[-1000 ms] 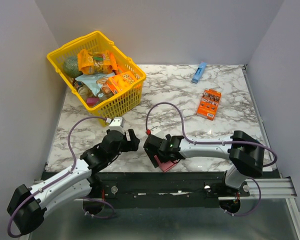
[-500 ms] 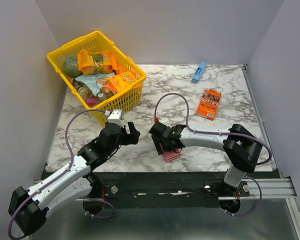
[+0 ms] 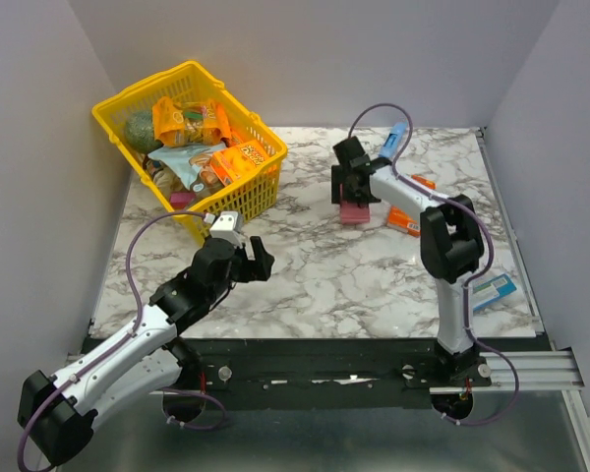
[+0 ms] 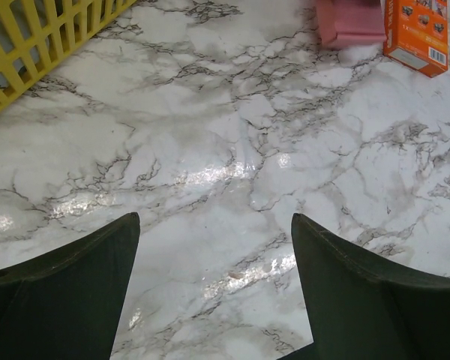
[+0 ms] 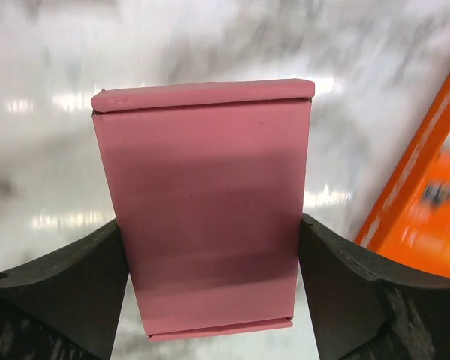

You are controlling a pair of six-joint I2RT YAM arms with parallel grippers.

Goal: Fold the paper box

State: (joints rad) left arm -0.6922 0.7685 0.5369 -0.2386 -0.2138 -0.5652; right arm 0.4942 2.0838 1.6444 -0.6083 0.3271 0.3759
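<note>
The paper box (image 5: 202, 202), a flat pink card rectangle, sits squarely between the two black fingers of my right gripper (image 5: 210, 225), which press on both its long sides. From above, the right gripper (image 3: 352, 197) reaches far across the table and holds the paper box (image 3: 355, 211) just left of the orange snack box. My left gripper (image 3: 248, 258) hangs open above bare marble near the front left, its fingers (image 4: 75, 277) wide apart with nothing between them. In the left wrist view the paper box (image 4: 350, 22) shows far off at the top.
A yellow basket (image 3: 192, 71) full of snack packets stands at the back left. An orange snack box (image 3: 405, 221) lies beside the pink one. A slim blue box (image 3: 393, 138) lies at the far edge, and a teal packet (image 3: 494, 290) near the right front.
My right arm has swung from the near edge to the far middle of the table, carrying the pink box. The left gripper has crept slightly forward and stays open.
</note>
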